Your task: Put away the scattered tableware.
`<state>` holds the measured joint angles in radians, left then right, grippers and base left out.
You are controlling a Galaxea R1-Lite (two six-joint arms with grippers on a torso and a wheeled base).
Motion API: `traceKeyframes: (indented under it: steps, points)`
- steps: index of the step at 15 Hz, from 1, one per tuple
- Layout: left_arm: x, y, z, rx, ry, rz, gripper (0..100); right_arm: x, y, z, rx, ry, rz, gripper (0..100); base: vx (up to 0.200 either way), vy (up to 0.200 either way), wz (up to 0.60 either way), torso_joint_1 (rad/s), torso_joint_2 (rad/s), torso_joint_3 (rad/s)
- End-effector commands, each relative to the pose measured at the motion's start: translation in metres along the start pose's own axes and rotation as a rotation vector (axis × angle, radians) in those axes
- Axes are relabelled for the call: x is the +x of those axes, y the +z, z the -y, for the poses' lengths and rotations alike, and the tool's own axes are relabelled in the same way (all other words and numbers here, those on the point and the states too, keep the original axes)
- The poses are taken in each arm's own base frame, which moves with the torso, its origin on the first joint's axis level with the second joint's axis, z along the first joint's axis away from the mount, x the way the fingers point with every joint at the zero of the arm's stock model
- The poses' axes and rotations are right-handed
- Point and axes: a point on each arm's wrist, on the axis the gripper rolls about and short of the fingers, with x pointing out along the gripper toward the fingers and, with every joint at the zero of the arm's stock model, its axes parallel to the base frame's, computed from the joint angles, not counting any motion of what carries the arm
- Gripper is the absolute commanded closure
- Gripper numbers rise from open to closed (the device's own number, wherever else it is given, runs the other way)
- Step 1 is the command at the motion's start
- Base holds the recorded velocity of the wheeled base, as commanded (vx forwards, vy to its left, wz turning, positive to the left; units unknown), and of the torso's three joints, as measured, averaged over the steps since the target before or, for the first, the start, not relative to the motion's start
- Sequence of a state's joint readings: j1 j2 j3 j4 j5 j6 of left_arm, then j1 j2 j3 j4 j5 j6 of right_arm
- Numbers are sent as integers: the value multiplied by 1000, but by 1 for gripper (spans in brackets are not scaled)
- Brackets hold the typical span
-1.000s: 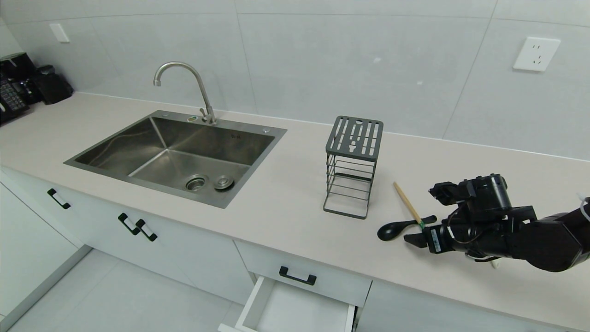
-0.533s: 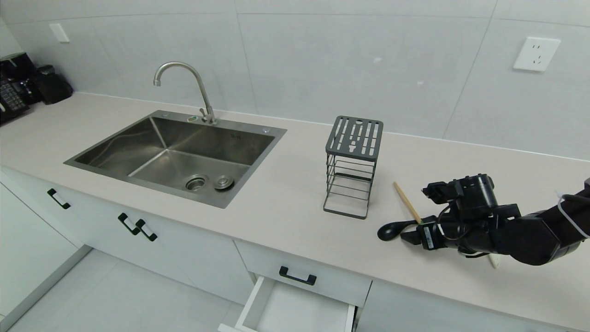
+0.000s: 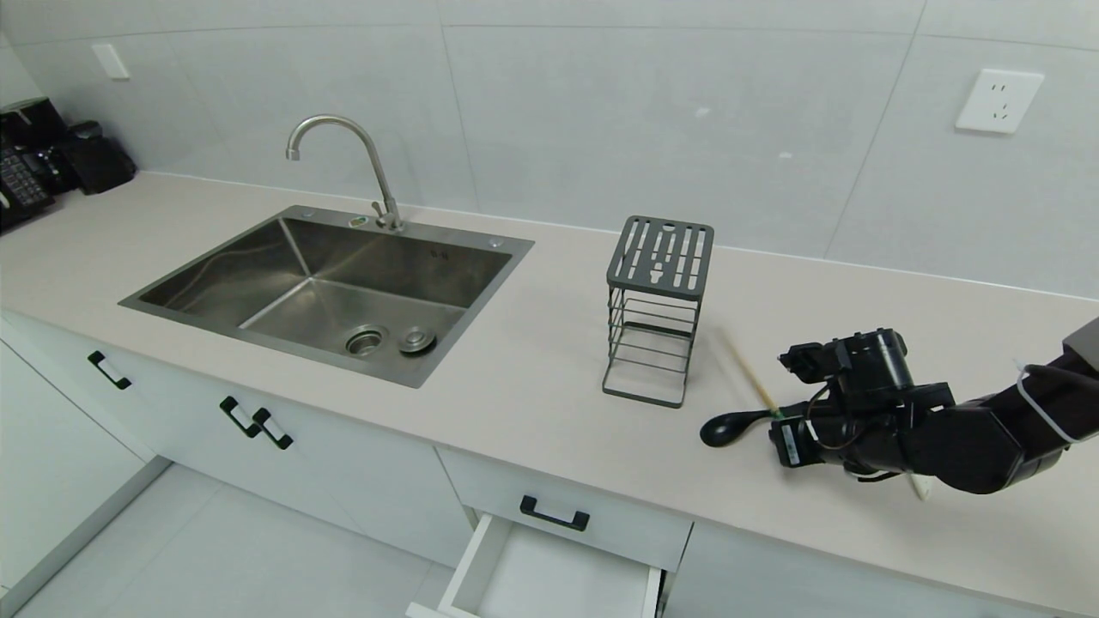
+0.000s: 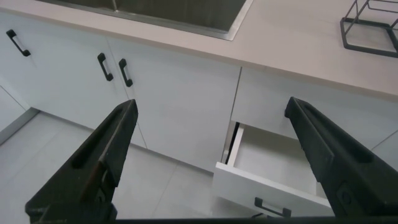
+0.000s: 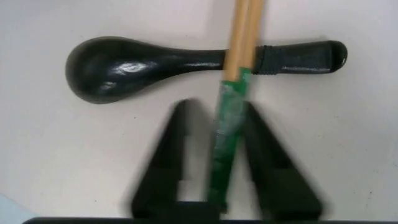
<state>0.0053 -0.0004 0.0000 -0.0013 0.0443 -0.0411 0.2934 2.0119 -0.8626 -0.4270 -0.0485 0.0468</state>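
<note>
In the head view, we see the right gripper [image 3: 777, 429] low over the countertop [image 3: 515, 378], right of the wire rack [image 3: 657, 309], at the black spoon [image 3: 728, 427] and the chopsticks [image 3: 751, 375] lying there. In the left wrist view, our left gripper [image 4: 210, 106] hangs with its fingers spread wide in front of the cabinet fronts and the open drawer [image 4: 273, 163]. In the right wrist view, the right gripper pinches the chopsticks by their green end, and they lie across the spoon's handle.
</note>
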Motion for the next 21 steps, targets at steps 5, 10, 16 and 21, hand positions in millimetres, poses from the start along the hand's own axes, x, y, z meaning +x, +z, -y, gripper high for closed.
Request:
traceKeyframes:
  steps: [5,10,16,21]
  points:
    - [0,0,0,0,1,0,0,-16,15,28,49,-61,64,100,0,0,0,0,0,0]
    - [0,0,0,0,0,0,0,-55,25,24,40,-52,158,100,0,0,0,0,0,0]
    - [0,0,0,0,1,0,0,-110,12,18,-52,-28,333,100,0,0,0,0,0,0]
    - [0,0,0,0,1,0,0,-148,3,-9,-142,100,412,100,0,0,0,0,0,0]
